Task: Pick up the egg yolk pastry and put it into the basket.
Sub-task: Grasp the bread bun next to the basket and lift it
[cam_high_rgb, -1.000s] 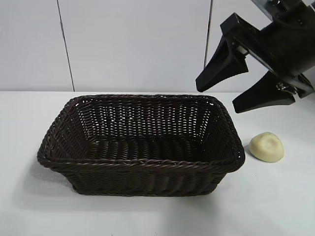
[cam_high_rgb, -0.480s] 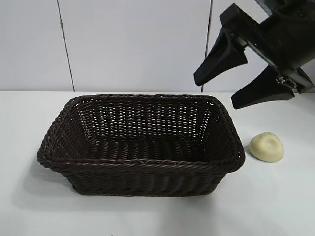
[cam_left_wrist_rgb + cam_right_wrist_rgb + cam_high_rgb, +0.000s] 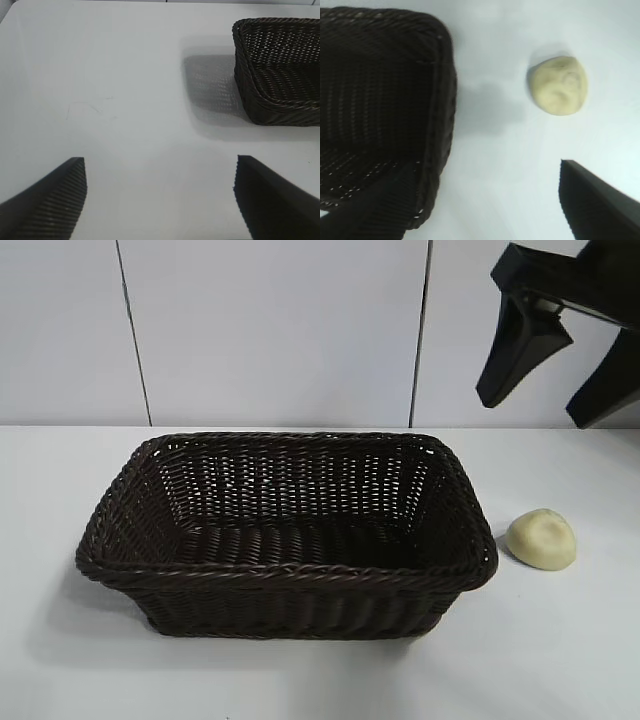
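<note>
Egg yolk pastry (image 3: 541,539) lies on the table (image 3: 560,660) just beside the basket (image 3: 285,570), well below the right gripper (image 3: 555,400), whose jaws are spread and empty; a descent off-line could knock it away. From the left wrist, the left gripper (image 3: 160,200) (also spread wide) hovers over bare table. The right wrist view shows one finger over the rim, which it might snag.

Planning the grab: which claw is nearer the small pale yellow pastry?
Right. The right claw hangs open above the pale yellow pastry; the left claw is beyond the dark wicker basket.
</note>
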`<state>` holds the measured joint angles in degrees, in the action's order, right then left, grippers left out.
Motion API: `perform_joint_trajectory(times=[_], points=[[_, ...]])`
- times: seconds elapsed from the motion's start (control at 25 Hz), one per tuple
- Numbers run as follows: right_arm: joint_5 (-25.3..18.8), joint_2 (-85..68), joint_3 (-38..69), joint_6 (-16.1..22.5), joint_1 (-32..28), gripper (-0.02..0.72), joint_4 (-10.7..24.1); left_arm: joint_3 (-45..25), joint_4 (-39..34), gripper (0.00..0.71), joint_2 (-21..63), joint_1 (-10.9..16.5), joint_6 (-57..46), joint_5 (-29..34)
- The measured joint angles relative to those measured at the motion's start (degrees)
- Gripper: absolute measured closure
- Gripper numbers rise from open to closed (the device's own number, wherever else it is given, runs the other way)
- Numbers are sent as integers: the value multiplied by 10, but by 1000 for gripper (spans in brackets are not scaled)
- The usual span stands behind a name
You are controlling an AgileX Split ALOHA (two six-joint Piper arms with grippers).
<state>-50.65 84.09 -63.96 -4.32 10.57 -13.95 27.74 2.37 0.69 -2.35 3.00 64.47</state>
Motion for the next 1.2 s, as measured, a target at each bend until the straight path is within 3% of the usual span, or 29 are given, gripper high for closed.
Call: perform_joint_trajectory(times=[0.28,0.48,0.76,1.2], points=[[-4,0,0,-13,-106,136,3,0,0,126,0,0,0,0],[-1,1,0,-35,-165,136,-19,0,0,126,0,0,0,0],[16,58,0,-47,-170,136,-41,0,0,126,0,0,0,0],[118,207,-2,-50,-170,136,-98,0,0,126,0,0,0,0]])
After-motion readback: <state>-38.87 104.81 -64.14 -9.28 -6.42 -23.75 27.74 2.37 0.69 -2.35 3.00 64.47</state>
